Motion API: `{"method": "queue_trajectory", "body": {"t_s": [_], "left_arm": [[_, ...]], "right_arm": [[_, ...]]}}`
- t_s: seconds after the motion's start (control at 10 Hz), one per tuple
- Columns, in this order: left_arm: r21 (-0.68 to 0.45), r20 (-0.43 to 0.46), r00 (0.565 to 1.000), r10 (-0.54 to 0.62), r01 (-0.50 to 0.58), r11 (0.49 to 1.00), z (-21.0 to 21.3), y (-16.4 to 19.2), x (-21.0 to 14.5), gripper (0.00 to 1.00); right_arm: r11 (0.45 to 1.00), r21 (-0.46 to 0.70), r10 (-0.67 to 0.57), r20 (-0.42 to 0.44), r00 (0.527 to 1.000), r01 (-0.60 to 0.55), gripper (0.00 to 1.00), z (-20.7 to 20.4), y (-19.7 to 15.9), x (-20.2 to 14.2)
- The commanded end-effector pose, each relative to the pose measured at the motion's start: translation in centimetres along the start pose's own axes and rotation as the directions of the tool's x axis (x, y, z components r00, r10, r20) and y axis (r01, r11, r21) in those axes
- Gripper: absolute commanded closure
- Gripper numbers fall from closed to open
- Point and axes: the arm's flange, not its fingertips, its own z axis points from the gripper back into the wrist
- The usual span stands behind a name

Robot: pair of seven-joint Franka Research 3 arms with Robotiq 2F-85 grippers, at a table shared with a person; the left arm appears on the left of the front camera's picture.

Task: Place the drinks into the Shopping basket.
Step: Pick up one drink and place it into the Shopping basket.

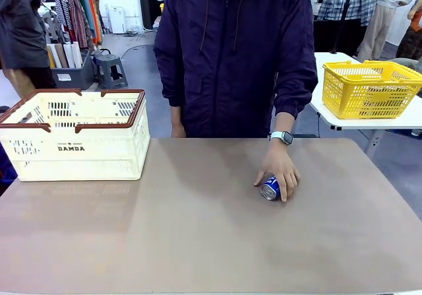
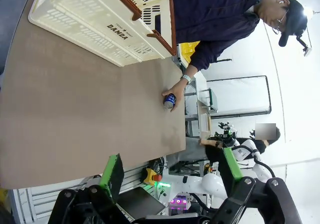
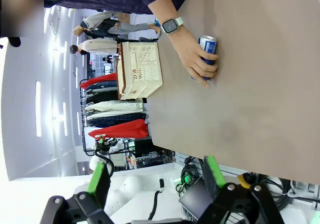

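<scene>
One drink, a blue-and-white can (image 1: 270, 189), lies on its side on the brown table, right of centre, under the person's hand (image 1: 279, 166). The same can (image 2: 169, 101) (image 3: 207, 47) appears in both wrist views, still covered by that hand. The cream Shopping basket (image 1: 74, 151) printed "DAMDA" stands at the table's far left; its inside looks empty from the front. The basket (image 2: 107, 21) (image 3: 138, 69) also shows in the wrist views. My left gripper (image 2: 170, 176) is open, held back off the table's near edge. My right gripper (image 3: 155, 176) is open too, nearer to the can than the left.
A person in a dark jacket (image 1: 234, 51) stands at the far side of the table (image 1: 198, 242). A bright yellow mesh basket (image 1: 369, 87) sits on a separate white table at the back right. Broad bare tabletop lies between the can and the cream basket.
</scene>
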Motion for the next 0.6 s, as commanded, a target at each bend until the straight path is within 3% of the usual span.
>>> {"method": "queue_trajectory", "body": {"t_s": [0.0, 0.4, 0.5], "left_arm": [[-0.017, 0.003, 1.000, -0.011, 0.011, 1.000, 0.2, -0.2, 0.1, 0.00], [-0.017, 0.003, 1.000, -0.011, 0.011, 1.000, 0.2, -0.2, 0.1, 0.00], [-0.017, 0.003, 1.000, -0.011, 0.011, 1.000, 0.2, -0.2, 0.1, 0.00]], "right_arm": [[1.000, 0.005, 0.016, -0.004, 1.000, -0.016, 0.00, 0.3, 0.1, 0.0], [1.000, 0.000, 0.000, 0.000, 1.000, 0.000, 0.00, 0.0, 0.0, 0.0], [0.994, -0.054, 0.087, -0.131, 0.987, -0.095, 0.00, -5.3, 3.2, 1.2]]}}
